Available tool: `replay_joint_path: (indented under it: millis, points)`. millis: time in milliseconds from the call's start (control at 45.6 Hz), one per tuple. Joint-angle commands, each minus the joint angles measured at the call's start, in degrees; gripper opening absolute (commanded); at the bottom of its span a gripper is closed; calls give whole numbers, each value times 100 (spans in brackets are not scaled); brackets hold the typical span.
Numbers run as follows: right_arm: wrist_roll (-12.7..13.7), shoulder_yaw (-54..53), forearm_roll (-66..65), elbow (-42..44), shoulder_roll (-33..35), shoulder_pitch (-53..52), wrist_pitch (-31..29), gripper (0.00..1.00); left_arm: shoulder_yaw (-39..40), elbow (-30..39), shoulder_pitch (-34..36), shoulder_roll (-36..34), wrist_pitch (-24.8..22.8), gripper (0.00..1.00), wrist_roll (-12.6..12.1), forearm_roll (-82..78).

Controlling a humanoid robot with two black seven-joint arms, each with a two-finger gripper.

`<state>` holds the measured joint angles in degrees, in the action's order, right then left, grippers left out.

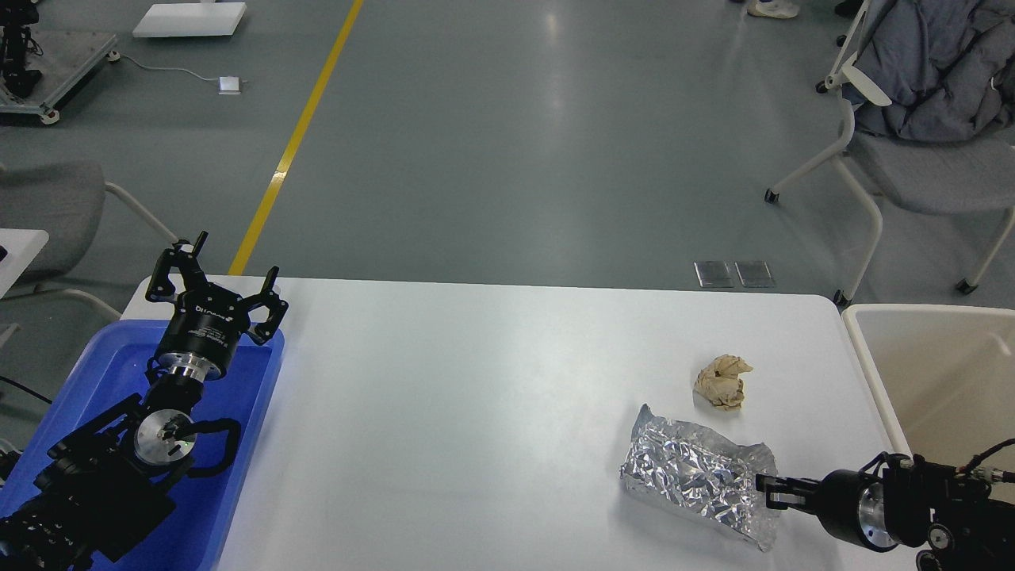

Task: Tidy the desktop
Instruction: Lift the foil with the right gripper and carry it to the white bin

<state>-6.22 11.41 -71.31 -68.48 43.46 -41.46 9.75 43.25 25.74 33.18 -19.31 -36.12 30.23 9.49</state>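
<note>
The white desktop carries a crumpled silver foil bag and a crumpled beige paper ball, both at the right. My right gripper reaches in from the lower right. Its fingers are closed on the foil bag's right edge, low at the table surface. The paper ball lies free just behind the bag. My left gripper is open and empty, held above the far corner of the blue tray at the left.
A beige bin stands off the desktop's right edge, beside my right arm. The blue tray lies under my left arm. Chairs stand on the floor beyond the table at the far right and far left.
</note>
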Motion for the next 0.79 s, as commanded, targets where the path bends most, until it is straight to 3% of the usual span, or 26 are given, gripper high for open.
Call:
replay_joint_path:
  millis: [0,219,417,768]
  points:
    - [-2,-7,3,-429,294,-239,-9,0,-1,1,-5,6,0,100,0,0]
    - [15,46,12,-1361,1182,-933,-342,0,8,1,-5,-3,0,100,0,0]
    - [15,-68,21,-1748,1973,-1662,-1159,0,-1,1,4,-3,0,100,0,0]
    - [33,-95,91,-2187,2677,-3156,-2521,0,-1,1,4,-3,0,100,0,0]
